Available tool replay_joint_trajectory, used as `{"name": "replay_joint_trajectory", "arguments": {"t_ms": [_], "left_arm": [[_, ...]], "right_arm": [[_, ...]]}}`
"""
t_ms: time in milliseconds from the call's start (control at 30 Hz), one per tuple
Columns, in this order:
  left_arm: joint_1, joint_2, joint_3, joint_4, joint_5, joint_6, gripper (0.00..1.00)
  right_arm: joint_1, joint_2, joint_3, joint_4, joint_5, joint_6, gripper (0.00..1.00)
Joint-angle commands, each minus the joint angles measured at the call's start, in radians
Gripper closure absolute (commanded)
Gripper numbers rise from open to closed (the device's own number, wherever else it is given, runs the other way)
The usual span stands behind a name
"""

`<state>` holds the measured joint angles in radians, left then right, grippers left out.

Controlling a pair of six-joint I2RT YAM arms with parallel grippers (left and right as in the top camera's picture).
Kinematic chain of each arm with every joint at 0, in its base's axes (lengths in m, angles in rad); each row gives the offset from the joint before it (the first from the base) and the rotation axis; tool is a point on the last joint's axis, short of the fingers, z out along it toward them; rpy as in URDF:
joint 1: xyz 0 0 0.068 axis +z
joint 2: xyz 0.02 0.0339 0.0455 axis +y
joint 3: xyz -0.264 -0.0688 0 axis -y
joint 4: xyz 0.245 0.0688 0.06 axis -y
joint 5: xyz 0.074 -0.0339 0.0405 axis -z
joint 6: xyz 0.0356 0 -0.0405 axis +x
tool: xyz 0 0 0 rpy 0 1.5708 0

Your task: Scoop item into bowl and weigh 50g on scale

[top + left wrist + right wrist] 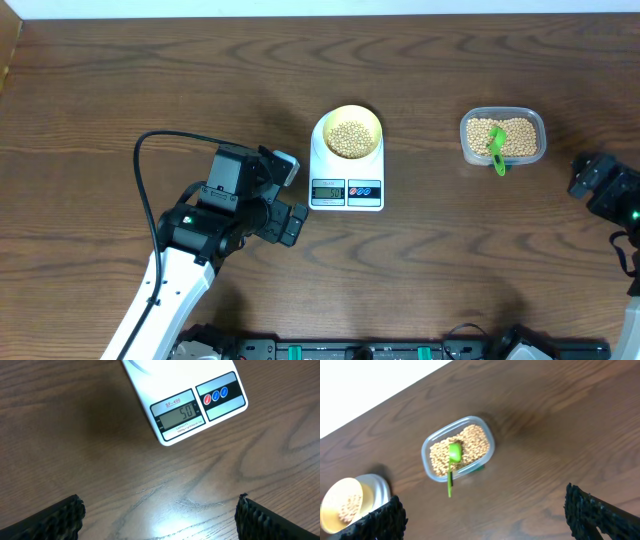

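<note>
A dark brown wood-grain table [450, 270] fills the overhead view. The left arm, white with black joints and a black cable [140, 175] looping off it, reaches in from the lower left. Its left gripper [160, 510] hovers over bare wood just left of the scale, black ribbed fingers [60, 517] spread wide with nothing between them. The right gripper [482, 512] sits at the table's far right edge, well apart from everything. Its jaws are likewise wide and empty, and its camera looks towards the tub and bowl. The white rounded-rectangular digital kitchen scale [347, 192] stands near the table's centre, front towards the robot. In the left wrist view its small grey display [179, 414] reads 50, with small red and blue buttons [215, 395] beside it. To the right of the scale, apart from it, rests a clear rectangular plastic tub [464, 140], partly filled with small round tan-yellow beans [520, 140]. The small round pale yellow bowl [350, 112] sits upright on the scale's platform, holding a heap of the same beans [350, 138] in its middle. A small bright green plastic scoop [497, 145] lies in the tub on the beans, its handle sticking out over the near rim.
</note>
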<state>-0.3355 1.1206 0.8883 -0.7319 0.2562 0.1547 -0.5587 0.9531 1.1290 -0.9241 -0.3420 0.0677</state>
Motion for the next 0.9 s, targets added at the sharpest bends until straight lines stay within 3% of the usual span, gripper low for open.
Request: {"name": "replay_joint_trajectory", "arguments": {"t_ms": [0,300,500,867], "left_arm": [[0.004,0.002,-0.001,0.0,-0.006,-0.002,0.02],[0.004,0.002,-0.001,0.001,-0.006,-0.002,0.02],[0.004,0.002,-0.001,0.001,-0.006,-0.002,0.02],[0.004,0.002,-0.001,0.001,-0.006,-0.002,0.02]], "right_arm": [[0.004,-0.003,0.007,-0.012,-0.074,0.027,0.01],[0.004,0.001,0.007,0.013,-0.084,0.165,0.01],[0.004,0.001,0.007,0.053,-0.084,0.158,0.01],[0.01,0.0,0.002,0.049,-0.084,0.023,0.01]]}}
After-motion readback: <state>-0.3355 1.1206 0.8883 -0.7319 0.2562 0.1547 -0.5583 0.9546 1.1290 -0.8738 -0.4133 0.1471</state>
